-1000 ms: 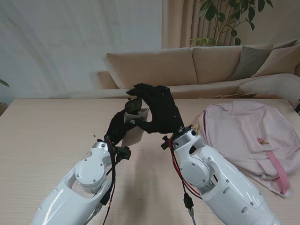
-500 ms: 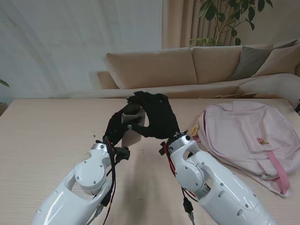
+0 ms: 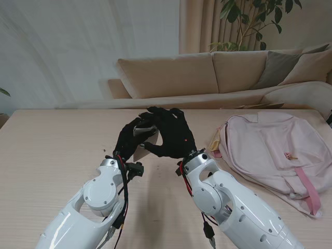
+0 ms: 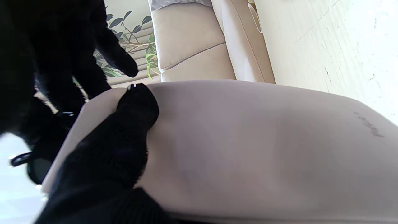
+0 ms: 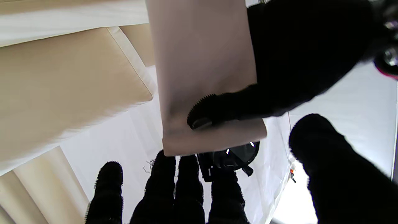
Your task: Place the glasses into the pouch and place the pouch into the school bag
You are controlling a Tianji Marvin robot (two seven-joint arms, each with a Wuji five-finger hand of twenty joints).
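Above mid-table, both black-gloved hands meet around the pale grey pouch (image 3: pixel 146 130), raised off the wood. L hand (image 3: pixel 129 139) grasps the pouch: in the left wrist view a fingertip (image 4: pixel 138 104) presses flat on the fabric (image 4: pixel 248 140), and in the right wrist view a dark digit (image 5: pixel 211 112) pins the panel near its open edge. R hand (image 3: pixel 173 134) curls over the top w/ fingers bent toward the mouth; dark glasses (image 5: pixel 231 158) sit just at the pouch's edge, touching its fingers (image 5: pixel 186 174), lens (image 4: pixel 39 169) partly out. It does not grip the frame; the thumb is clear of it. Pink school bag (image 3: pixel 272 150) lies flat on the table (image 3: pixel 52 150) to the right, well apart from both hands. Beige sofa (image 3: pixel 207 72) stands behind.
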